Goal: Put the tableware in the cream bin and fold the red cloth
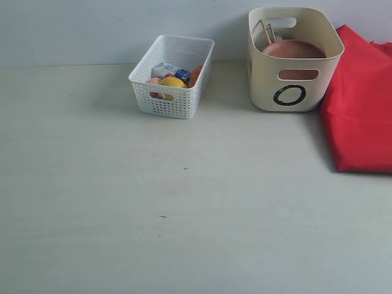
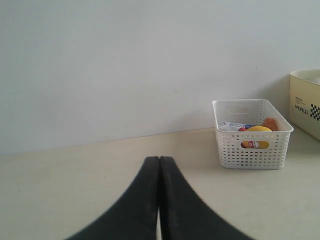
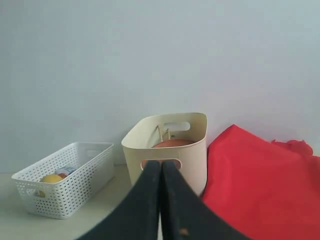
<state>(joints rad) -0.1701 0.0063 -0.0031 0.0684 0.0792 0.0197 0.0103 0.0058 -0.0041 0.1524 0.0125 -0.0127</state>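
Observation:
The cream bin (image 1: 274, 73) stands at the back right of the table, its black ring mark facing me. Inside it lie the round brown wooden plate (image 1: 293, 49) and the wooden chopsticks (image 1: 265, 32); other tableware is hidden. The red cloth (image 1: 361, 104) lies spread out just right of the bin, touching it. Neither gripper appears in the exterior view. My left gripper (image 2: 159, 160) is shut and empty, facing the back wall. My right gripper (image 3: 160, 164) is shut and empty too, pointing at the cream bin (image 3: 190, 152) with the red cloth (image 3: 255, 185) beside it.
A white perforated basket (image 1: 184, 101) with a lemon (image 1: 171, 82) and other food stands left of the bin, near the back wall. The same basket (image 2: 250, 150) shows in the left wrist view, and as the basket (image 3: 65, 192) in the right wrist view.

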